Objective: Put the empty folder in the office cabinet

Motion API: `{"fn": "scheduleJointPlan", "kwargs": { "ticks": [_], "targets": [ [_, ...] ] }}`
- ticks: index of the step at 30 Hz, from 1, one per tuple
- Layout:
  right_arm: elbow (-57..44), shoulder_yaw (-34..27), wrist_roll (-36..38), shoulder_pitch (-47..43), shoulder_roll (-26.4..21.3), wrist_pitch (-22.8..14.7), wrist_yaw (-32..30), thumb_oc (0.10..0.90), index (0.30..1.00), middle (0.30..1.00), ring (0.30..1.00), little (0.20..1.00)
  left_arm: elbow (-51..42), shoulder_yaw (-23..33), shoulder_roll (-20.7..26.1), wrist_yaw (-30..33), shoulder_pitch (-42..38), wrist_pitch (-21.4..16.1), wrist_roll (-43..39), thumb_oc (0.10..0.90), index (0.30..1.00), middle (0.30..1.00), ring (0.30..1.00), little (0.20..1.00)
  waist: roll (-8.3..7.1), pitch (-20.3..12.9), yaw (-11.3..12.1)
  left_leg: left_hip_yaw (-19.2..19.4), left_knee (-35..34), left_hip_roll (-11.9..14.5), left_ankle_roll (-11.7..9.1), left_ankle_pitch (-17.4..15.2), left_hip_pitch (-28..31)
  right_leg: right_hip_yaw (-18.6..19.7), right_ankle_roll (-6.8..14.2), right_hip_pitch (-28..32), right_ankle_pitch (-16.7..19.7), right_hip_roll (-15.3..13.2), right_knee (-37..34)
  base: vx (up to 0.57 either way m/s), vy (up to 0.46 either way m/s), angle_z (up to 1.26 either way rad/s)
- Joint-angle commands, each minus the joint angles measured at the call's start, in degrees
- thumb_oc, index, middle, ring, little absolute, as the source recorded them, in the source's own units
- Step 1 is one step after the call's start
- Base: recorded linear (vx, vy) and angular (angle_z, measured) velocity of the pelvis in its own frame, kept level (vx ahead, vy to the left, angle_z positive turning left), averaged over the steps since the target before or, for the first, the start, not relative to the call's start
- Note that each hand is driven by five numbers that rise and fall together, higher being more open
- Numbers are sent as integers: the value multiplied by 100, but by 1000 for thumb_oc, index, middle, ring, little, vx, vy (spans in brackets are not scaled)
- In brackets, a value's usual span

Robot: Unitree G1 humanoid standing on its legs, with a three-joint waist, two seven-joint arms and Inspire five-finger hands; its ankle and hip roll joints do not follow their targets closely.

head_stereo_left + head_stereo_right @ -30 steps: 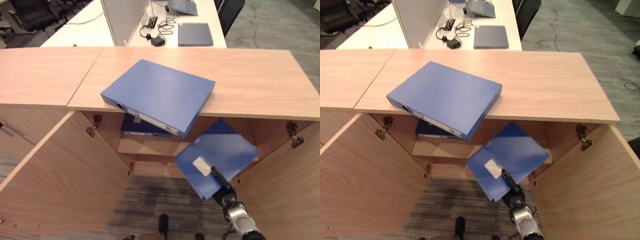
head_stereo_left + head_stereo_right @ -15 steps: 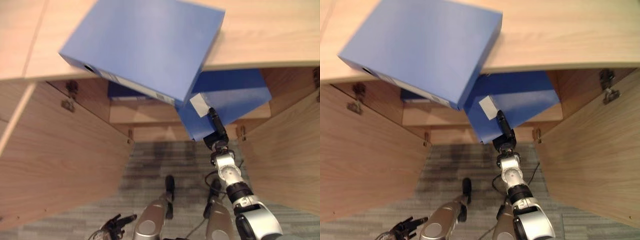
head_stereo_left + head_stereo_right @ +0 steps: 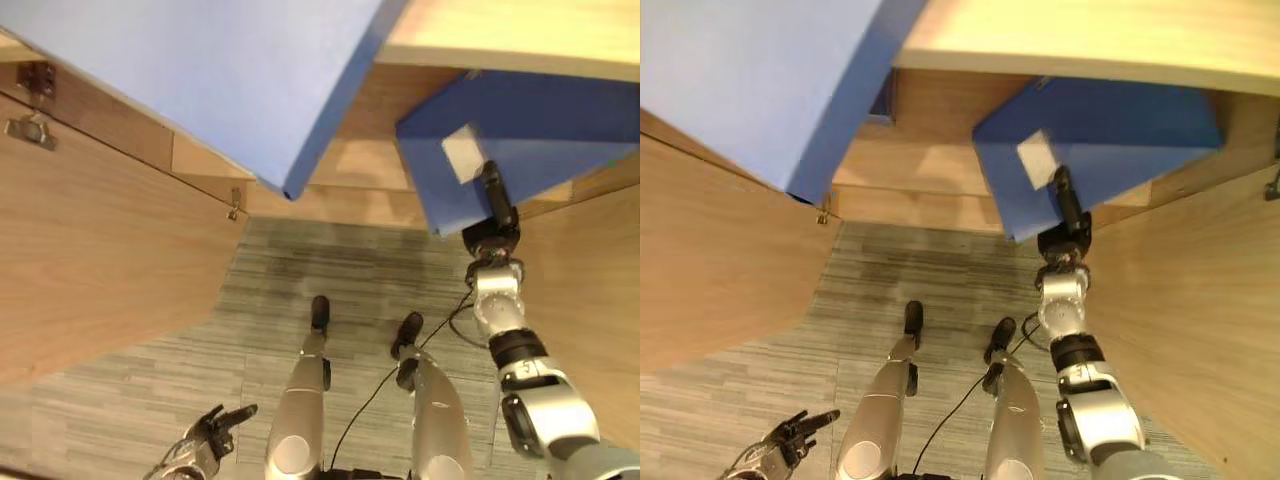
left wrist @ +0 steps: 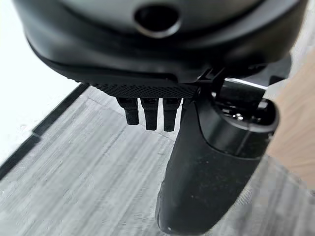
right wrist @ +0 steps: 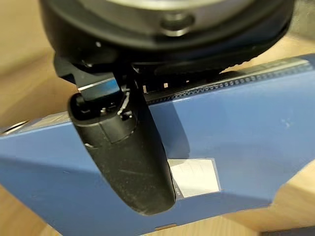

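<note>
- The right hand (image 3: 1065,225) pinches the blue folder (image 3: 1120,140) by its near corner, thumb pressed on top beside the white label (image 5: 194,177), fingers tucked under the cover.
- The folder sits partly inside the open cabinet (image 3: 1200,300), just under the wooden surface (image 3: 1090,40), its front edge still jutting out past the shelf (image 3: 910,165).
- Insertion looks nearly done; the next move calls for pushing the folder deeper until it rests flat, then releasing.
- A second blue binder (image 3: 200,70) overhangs the surface edge above; the arm should stay clear of it.
- The left hand (image 3: 215,428) hangs low over the floor (image 3: 150,380), fingers relaxed and apart.
</note>
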Motion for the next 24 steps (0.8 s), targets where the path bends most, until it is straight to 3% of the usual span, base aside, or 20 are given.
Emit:
{"fn": "scheduleJointPlan", "kwargs": {
  "ticks": [1,5,11,20,24],
  "targets": [
    [-1182,-16,-225,-486,-324,-615,315,400,300,300,300,300,327,-135,546,460,206,-46,-14,800,900,900,900,900,-135,-218,-83,246,946,-35,-32,-1276,91,260,431,288,-8,-100,-849,-2,-44,18],
    [-1333,-74,-260,-732,-469,-870,164,400,300,300,300,300,153,-91,451,703,275,-125,20,800,900,900,900,900,-60,-266,-69,537,1038,71,-45,-1263,-81,333,367,-68,-176,-143,-415,18,-47,10],
    [-983,-154,-289,-1432,-612,-1056,-86,400,300,300,300,300,52,-222,522,844,170,-209,-10,800,900,900,900,900,28,-244,2,469,1194,4,1,-1360,-331,449,330,-403,-388,-194,93,3,-21,1],
    [-199,-654,84,-2268,-382,-1609,-523,400,300,300,300,300,77,-799,461,986,75,-183,278,800,900,900,900,900,238,-260,72,262,971,-179,-35,-1339,-77,391,356,-102,-586,-268,192,50,-17,8],
    [147,-611,25,-2639,-545,-1633,-763,400,300,300,300,300,97,-875,513,1029,4,-181,289,800,900,900,900,900,263,-244,100,215,920,-205,-32,-1325,-45,380,362,-63,-614,-266,192,13,-4,11]
  ]
}}
